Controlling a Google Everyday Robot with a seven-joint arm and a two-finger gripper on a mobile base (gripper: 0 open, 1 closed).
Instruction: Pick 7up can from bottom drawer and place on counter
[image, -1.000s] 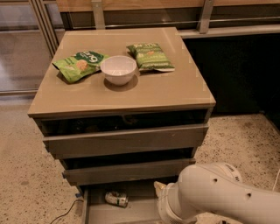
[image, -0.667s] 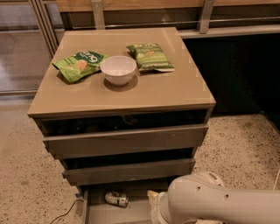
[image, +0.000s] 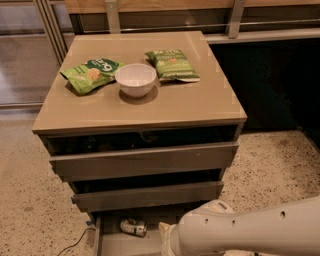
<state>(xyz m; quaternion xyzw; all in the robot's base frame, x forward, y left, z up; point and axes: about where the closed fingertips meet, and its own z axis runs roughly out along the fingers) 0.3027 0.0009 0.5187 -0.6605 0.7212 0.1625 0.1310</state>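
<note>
Camera view looks down on a grey-brown three-drawer cabinet, with the small silvery-white, green-marked metal 7up can (image: 133, 227) lying on its side on the grey floor of the pulled-out bottom drawer (image: 107, 243), toward its left rear. The robot's bulky white arm (image: 250, 235) reaches in from the lower right. The gripper (image: 165, 236) seems to sit at the arm's pale left tip, low over the drawer and just right of the can; most of it is hidden, so I cannot tell whether it is open or closed. The main risk, as I judge it, is the can itself: on its side it can roll off under a glancing touch toward the drawer's back or left wall, and a grasp across its rounded body may slip. The overhanging front of the middle drawer (image: 147, 196) leaves little headroom, so a straight lift could knock the can against it. The glossy tan-beige counter (image: 200, 102) holds a round white bowl (image: 135, 79) between one flat green snack bag (image: 91, 74) and another (image: 171, 64), with bare room toward the front for setting down. Speckled terrazzo floor (image: 30, 200) surrounds the cabinet, a dark cable (image: 75, 243) trails by the drawer's left corner, and metal rails (image: 260, 36) run behind.
</note>
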